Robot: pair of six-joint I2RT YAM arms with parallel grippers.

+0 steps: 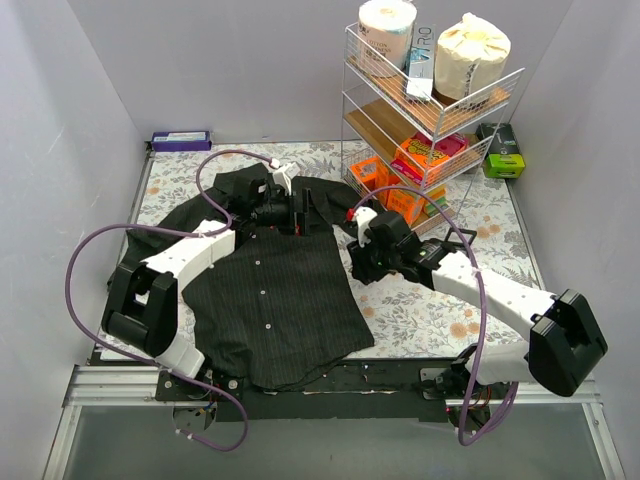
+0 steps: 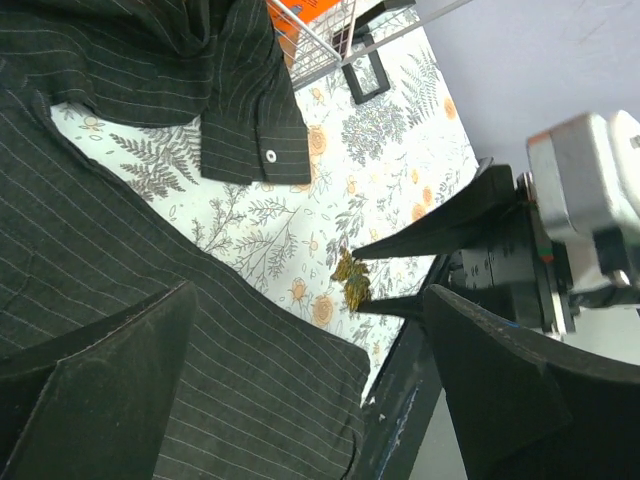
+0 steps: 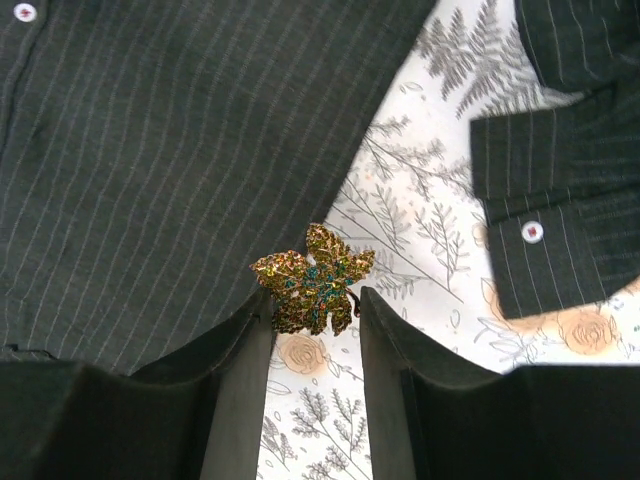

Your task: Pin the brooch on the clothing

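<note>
The black pinstriped shirt (image 1: 270,295) lies flat on the floral cloth, collar at the far end. My right gripper (image 3: 315,300) is shut on the golden leaf-shaped brooch (image 3: 312,278), which sticks out from between its fingertips just off the shirt's right edge (image 3: 150,150), over the cloth. The left wrist view shows the same brooch (image 2: 351,278) between the right gripper's black fingertips (image 2: 400,243). My left gripper (image 2: 310,400) is open and empty, hovering over the shirt (image 2: 150,300) near its collar (image 1: 300,212). The brooch is too small to make out in the top view.
A wire rack (image 1: 420,110) with paper rolls and orange boxes stands at the back right, close to my right arm. A purple box (image 1: 181,140) lies at the back left and a green box (image 1: 503,162) beside the rack. A buttoned sleeve (image 3: 560,210) lies behind the brooch.
</note>
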